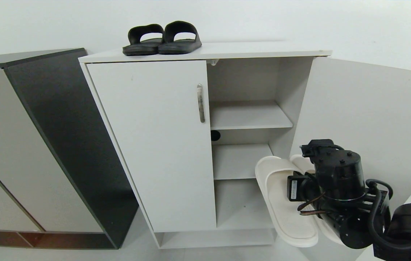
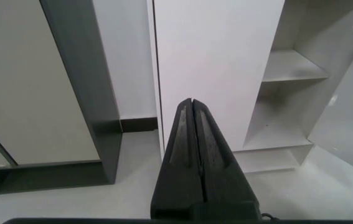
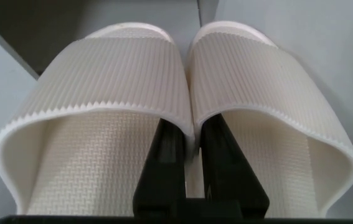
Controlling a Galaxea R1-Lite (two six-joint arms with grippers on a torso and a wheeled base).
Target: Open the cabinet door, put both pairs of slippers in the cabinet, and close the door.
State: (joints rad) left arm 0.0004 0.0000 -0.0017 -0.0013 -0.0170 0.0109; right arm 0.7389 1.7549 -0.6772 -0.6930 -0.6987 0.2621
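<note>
Bright, even, diffuse light falls from above. Shadows are soft, deepest in the cabinet (image 1: 243,81) under its top and shelves. The head view bows straight edges near its borders.

Head view high, left wrist low, both toward cabinet (image 1: 147,145)

Four slippers are counted, in two pairs: two black slippers (image 1: 162,38) and two white slippers (image 1: 287,203). Two cabinets are seen, one white cabinet (image 1: 263,49) and one dark cabinet (image 1: 64,137). On the white one, two doors are counted, one closed door (image 1: 151,145) and one open door (image 1: 365,119), along with one handle (image 1: 200,103) and three shelves (image 1: 249,116).
</note>
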